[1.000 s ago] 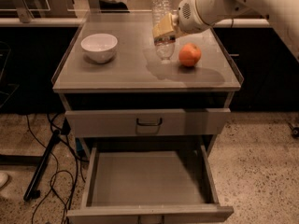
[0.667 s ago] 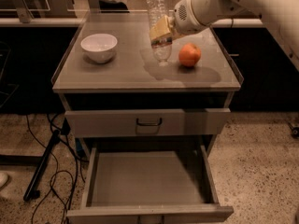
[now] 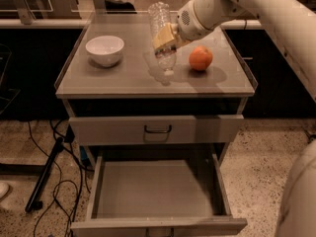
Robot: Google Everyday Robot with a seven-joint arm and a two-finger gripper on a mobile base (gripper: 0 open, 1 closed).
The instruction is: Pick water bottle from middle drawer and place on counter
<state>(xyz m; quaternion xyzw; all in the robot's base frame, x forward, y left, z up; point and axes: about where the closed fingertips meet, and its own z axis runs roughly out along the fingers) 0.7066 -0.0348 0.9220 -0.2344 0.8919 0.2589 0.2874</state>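
Note:
The clear ribbed water bottle (image 3: 161,36) hangs upside down over the counter (image 3: 123,78), its white cap down near the surface between the bowl and the orange. My gripper (image 3: 166,37) reaches in from the upper right on the white arm and is shut on the bottle's middle, its pale fingers (image 3: 163,35) clamped across the ribs. Whether the cap touches the counter I cannot tell. Below, the middle drawer (image 3: 153,189) stands pulled out, its bare grey floor showing nothing inside.
A white bowl (image 3: 104,50) sits on the counter's left side and an orange (image 3: 201,58) on the right, close to the bottle. The upper drawer front with a dark handle (image 3: 158,129) is closed. Cables and a dark pole (image 3: 47,174) lie on the floor at left.
The gripper has carried the bottle slightly to the left and a little lower over the counter, away from the orange. The bowl, orange and drawer have not moved.

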